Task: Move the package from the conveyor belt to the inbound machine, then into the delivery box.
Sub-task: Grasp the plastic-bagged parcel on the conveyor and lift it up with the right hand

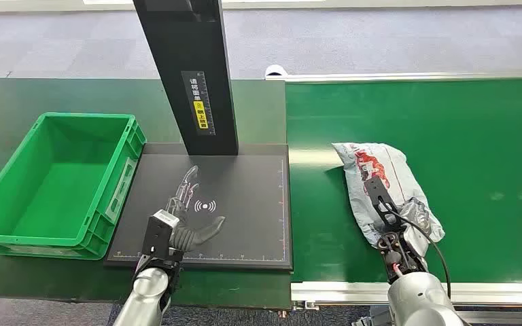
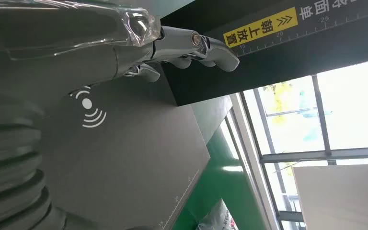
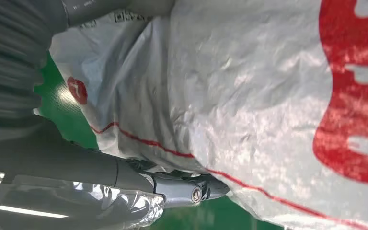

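On the belt, right hand: right hand (image 1: pixel 389 216) lies over the grey plastic mail package (image 1: pixel 387 187); fingers (image 3: pixel 191 191) curl under its edge, holding it
Package: flat on the green conveyor belt (image 1: pixel 489 170), not lifted, well apart from the scanner
Left hand: left hand (image 1: pixel 189 217) open, empty, fingers spread above the black inbound machine pad (image 1: pixel 258 204)
Delivery box: green crate (image 1: pixel 54 176) just beside the pad
Risk: slick, floppy film could slip out of the partial grasp, or sag and catch on the belt's edge
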